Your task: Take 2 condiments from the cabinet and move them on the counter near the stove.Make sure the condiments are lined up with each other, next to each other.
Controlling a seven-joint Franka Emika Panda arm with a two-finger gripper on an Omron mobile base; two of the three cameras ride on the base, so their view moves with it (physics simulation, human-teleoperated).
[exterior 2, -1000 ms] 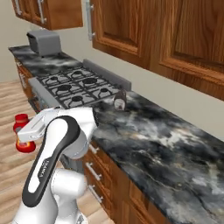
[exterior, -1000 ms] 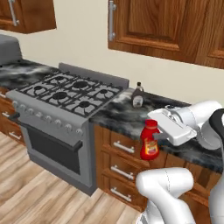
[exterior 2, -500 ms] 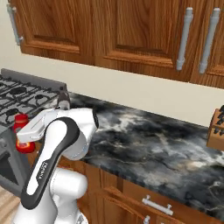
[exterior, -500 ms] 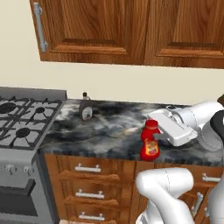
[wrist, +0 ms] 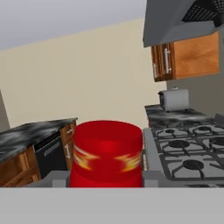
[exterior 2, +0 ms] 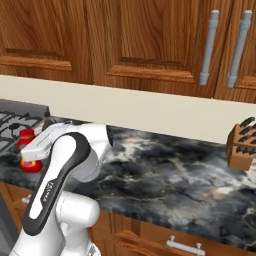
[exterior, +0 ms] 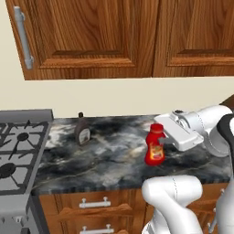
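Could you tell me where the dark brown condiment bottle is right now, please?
The dark bottle stands on the counter near the wall in the left base view, just right of the stove and left of the ketchup bottle.

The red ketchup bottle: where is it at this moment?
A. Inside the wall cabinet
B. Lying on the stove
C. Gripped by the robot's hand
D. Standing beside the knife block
C: the gripper is shut on the ketchup bottle, carrying it upright above the counter.

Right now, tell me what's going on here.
The arm's end effector is shut on the red ketchup bottle, carrying it upright above the marble counter. The dark bottle already stands on the counter near the stove. The wall cabinet doors are closed.
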